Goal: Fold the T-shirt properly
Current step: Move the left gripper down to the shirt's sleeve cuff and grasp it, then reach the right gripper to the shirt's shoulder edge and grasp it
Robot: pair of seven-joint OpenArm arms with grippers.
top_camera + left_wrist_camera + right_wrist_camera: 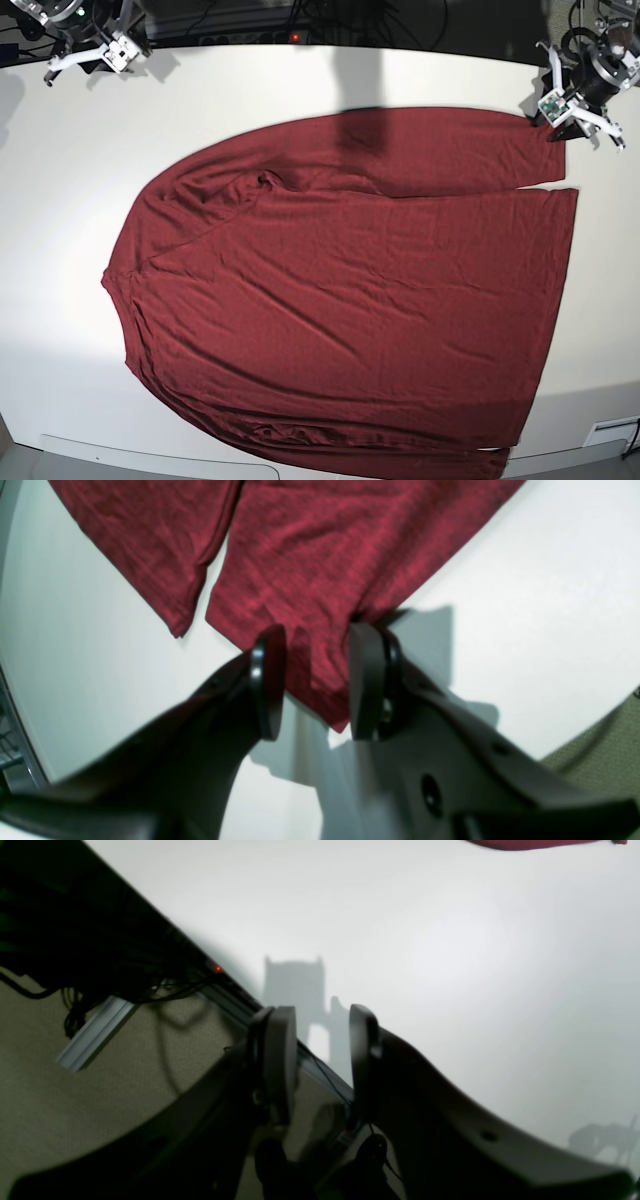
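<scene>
The dark red T-shirt (350, 290) lies spread flat on the white table (60, 200), one long sleeve (450, 150) folded across its far side. At the far right my left gripper (553, 118) sits at the sleeve's end. In the left wrist view the left gripper (317, 630) is open, its fingers (267, 680) standing either side of a pointed corner of cloth (320, 680) that lies on the table. My right gripper (88, 58) is at the far left corner, away from the shirt. The right gripper (321, 1012) is open and holds nothing, with only a sliver of the T-shirt (525, 844) in its view.
Black cables and a power strip (250, 25) run along the table's far edge. An aluminium rail (95, 1037) and carpeted floor (100, 1100) lie beyond the edge under the right gripper. A second flap of shirt (150, 555) lies left of the left gripper.
</scene>
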